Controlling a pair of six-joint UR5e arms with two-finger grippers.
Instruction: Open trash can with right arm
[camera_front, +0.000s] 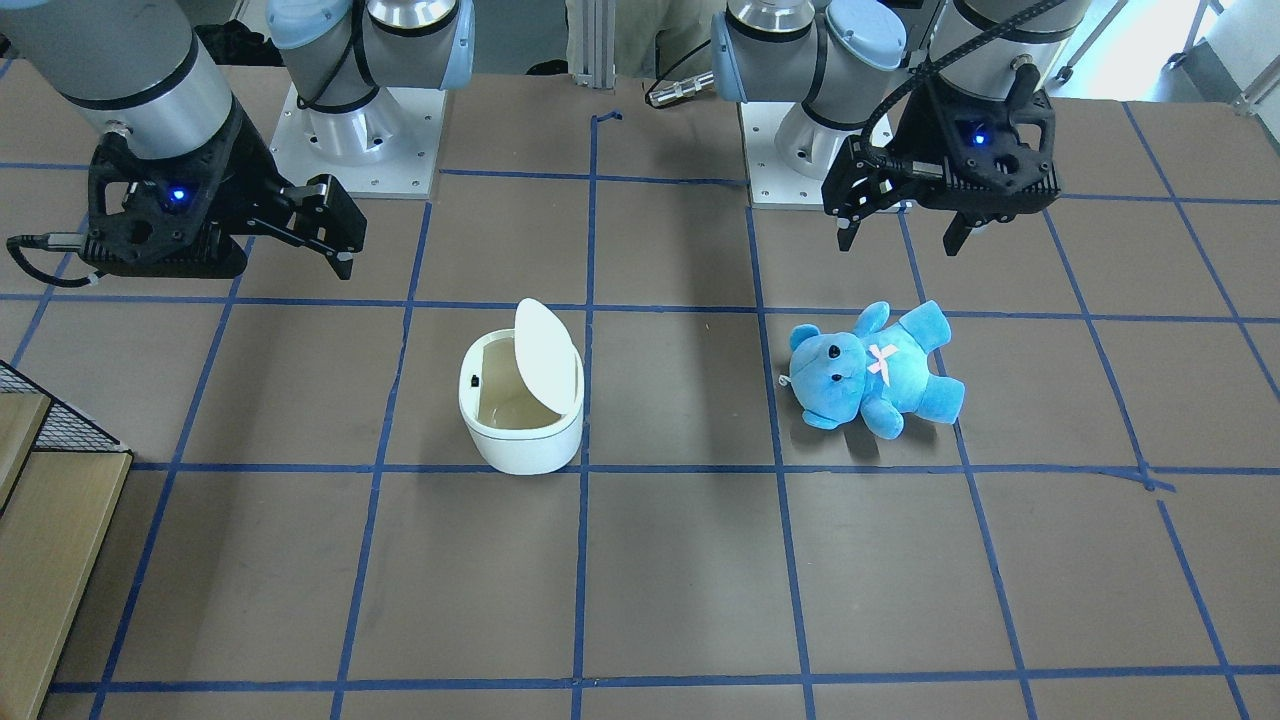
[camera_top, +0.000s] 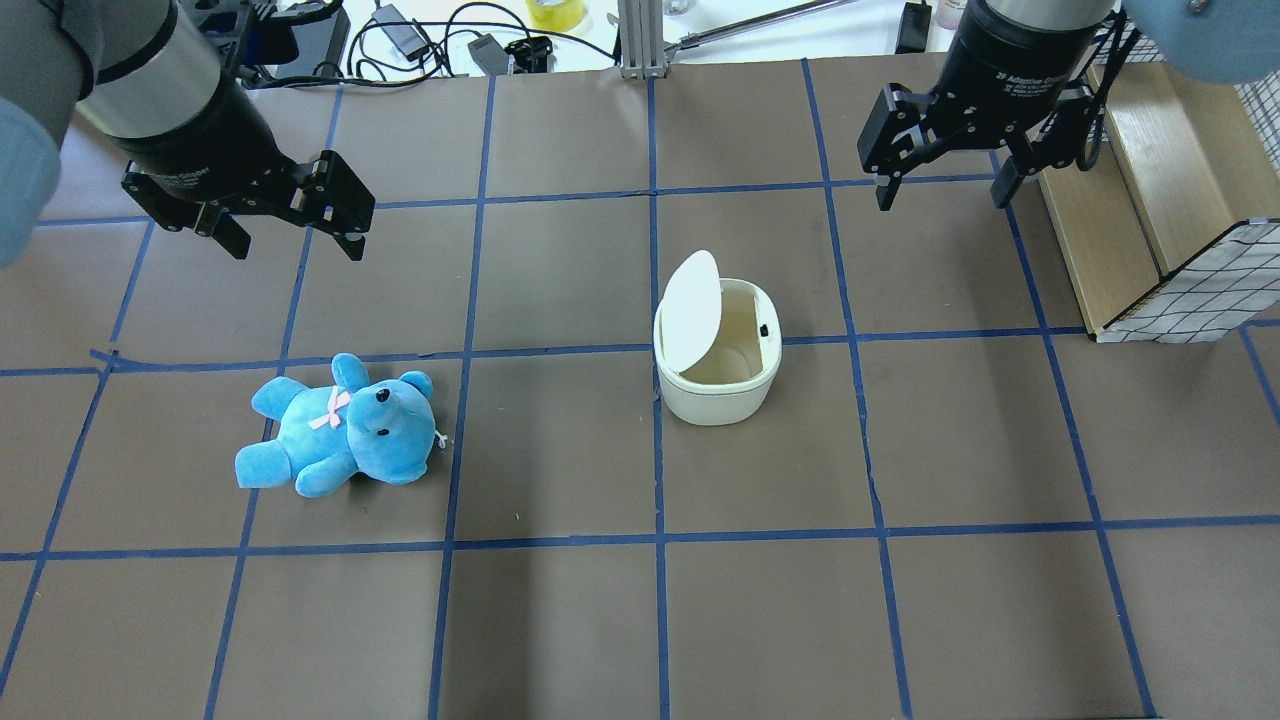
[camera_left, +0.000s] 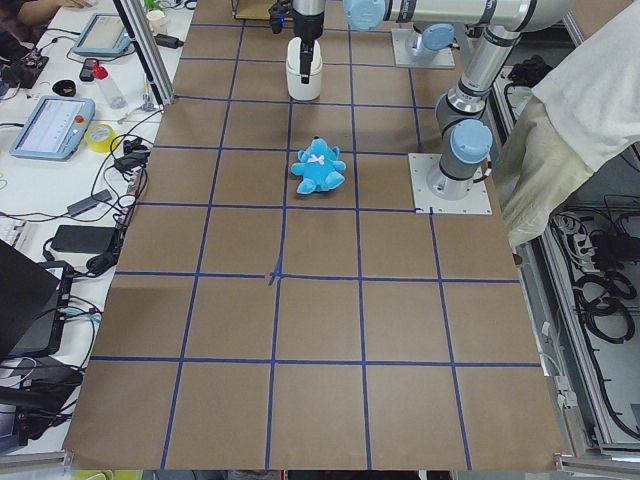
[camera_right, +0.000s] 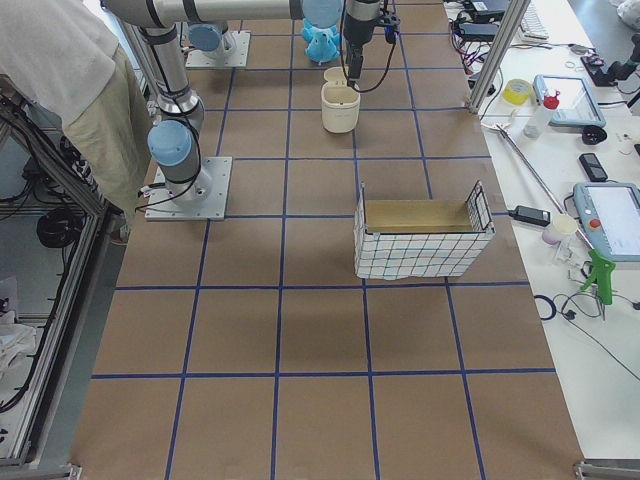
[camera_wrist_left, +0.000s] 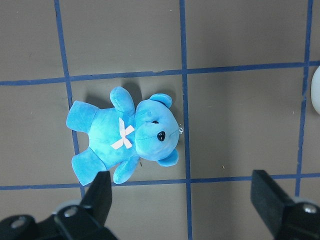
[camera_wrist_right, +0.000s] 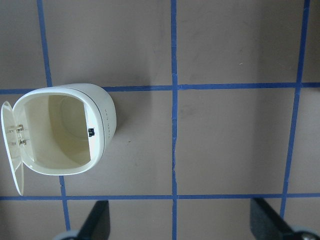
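Note:
The white trash can (camera_top: 717, 392) stands near the table's middle with its lid (camera_top: 692, 305) swung up and its inside empty; it also shows in the front view (camera_front: 520, 440) and at the left of the right wrist view (camera_wrist_right: 105, 125). My right gripper (camera_top: 940, 198) is open and empty. It hangs above the table, apart from the can, toward the robot's right, and shows in the front view (camera_front: 332, 238) too. My left gripper (camera_top: 297, 248) is open and empty above the blue teddy bear (camera_top: 335, 430), which lies on its back.
A wooden box with a wire-mesh basket (camera_top: 1170, 220) sits at the table's right edge, close to my right gripper. Blue tape lines grid the brown table. A person (camera_right: 70, 90) stands beside the robot's base.

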